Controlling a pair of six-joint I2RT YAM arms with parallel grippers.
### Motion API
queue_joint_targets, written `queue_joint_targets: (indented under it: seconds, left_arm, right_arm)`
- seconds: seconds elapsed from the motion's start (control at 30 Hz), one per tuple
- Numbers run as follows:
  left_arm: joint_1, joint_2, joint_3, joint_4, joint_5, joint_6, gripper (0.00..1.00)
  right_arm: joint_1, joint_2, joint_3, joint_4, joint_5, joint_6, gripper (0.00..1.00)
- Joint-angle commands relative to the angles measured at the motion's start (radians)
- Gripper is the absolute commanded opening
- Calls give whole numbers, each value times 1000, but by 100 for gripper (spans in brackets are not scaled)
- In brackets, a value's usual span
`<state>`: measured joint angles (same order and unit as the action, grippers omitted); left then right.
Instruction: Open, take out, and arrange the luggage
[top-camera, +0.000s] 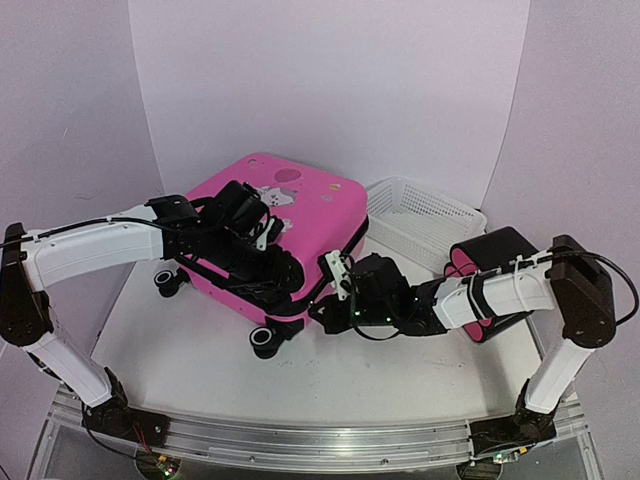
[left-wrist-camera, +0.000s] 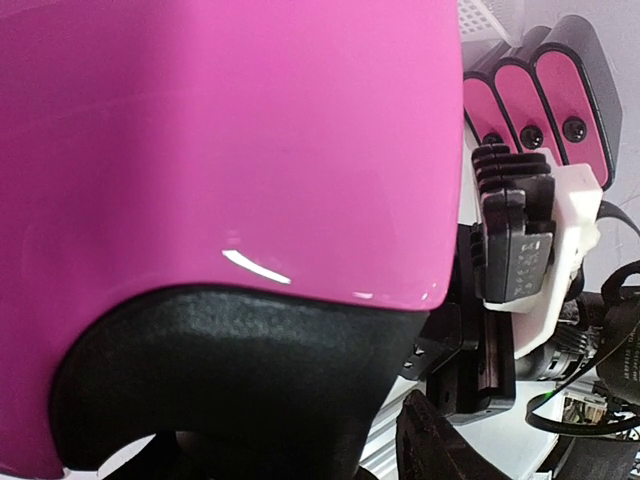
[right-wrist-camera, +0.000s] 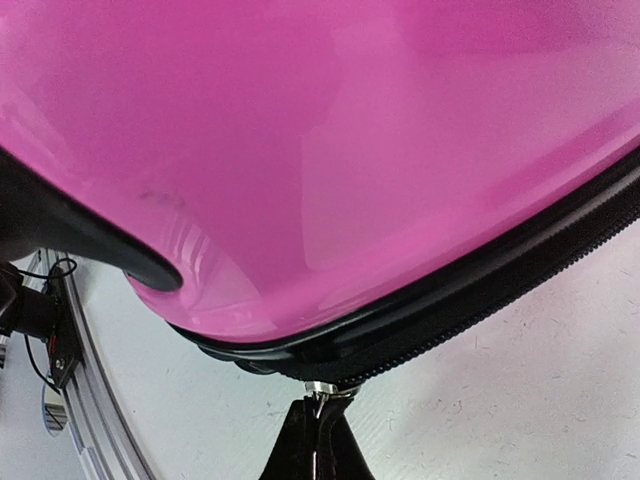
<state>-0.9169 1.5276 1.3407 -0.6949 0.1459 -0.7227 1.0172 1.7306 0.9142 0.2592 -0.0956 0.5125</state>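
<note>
Luggage: pink hard-shell suitcase, lying flat on the table at centre of the top view, lid side up. The two visible wheels are on its 7 o'clock edge. Black zip trim runs along the seam, with no gap showing in the stretch the right wrist cam sees.

Right gripper: at the case's 5 o'clock corner, fingers pinched together on the metal zip pull, low at the seam. Table surface is some way below.

Left gripper: arm reaches over the lid from 9 o'clock, claw down at the near 6 o'clock edge. On its wrist cam the pink shell fills the frame, with the case's black trim between the two fingers at the bottom. I can't tell whether the claw is clamped on the case or just resting there.

White mesh basket sits at 2 o'clock of the case, just beside it. Stack of black cases with pink ends is at 3 o'clock, behind the right forearm.
</note>
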Motion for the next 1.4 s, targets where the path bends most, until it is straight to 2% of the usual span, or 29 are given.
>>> queue_joint_targets:
  seconds: [0.0,0.1,0.17,0.2,0.27,0.3,0.37,0.47,0.6,0.67,0.73,0.77,0.87,1.03,1.1,1.27,1.37]
  left_arm:
    - [4,-45,125,380,-53,129,25]
    - [3,-6,134,398,11,90,25]
    - [2,25,148,399,63,86,32]
    - [3,24,146,394,73,92,40]
    - [2,-5,119,361,57,131,67]
    - [5,-21,122,320,49,159,76]
    - [12,-58,136,202,5,229,87]
    - [115,-143,126,33,-3,295,96]
    - [412,-298,70,-69,52,365,100]
    - [584,-318,77,-94,79,416,99]
    - [747,-291,100,-100,141,444,99]
    - [811,-269,121,-99,174,446,99]
    - [959,-158,170,-70,254,436,99]
    - [997,30,241,-9,490,426,99]
    - [998,69,228,-1,514,413,99]
    - [987,-1,59,19,506,448,98]
    - [966,-51,-31,19,522,461,91]
  right_arm:
    - [87,-68,14,-34,-119,-74,1]
    - [121,7,115,-51,-136,-106,2]
    - [128,28,153,-54,-149,-107,4]
    - [127,19,128,-35,-115,-93,6]
    - [121,-17,77,-17,-50,-87,13]
    - [111,-37,51,-18,-32,-85,17]
    - [81,-73,9,-30,-23,-78,24]
    - [36,-118,-36,-76,-13,-62,48]
    - [-14,-189,-105,-108,-7,-30,67]
    - [-45,-226,-135,-110,-19,-5,74]
    - [-99,-255,-150,-110,-53,47,80]
    - [-131,-264,-151,-109,-74,90,86]
    - [-202,-248,-101,-109,-179,158,93]
    - [-243,-192,19,-107,-247,246,98]
    - [-279,-174,45,-98,-252,319,98]
    - [-344,-109,103,-45,-296,417,98]
    - [-362,-46,170,-43,-335,421,98]
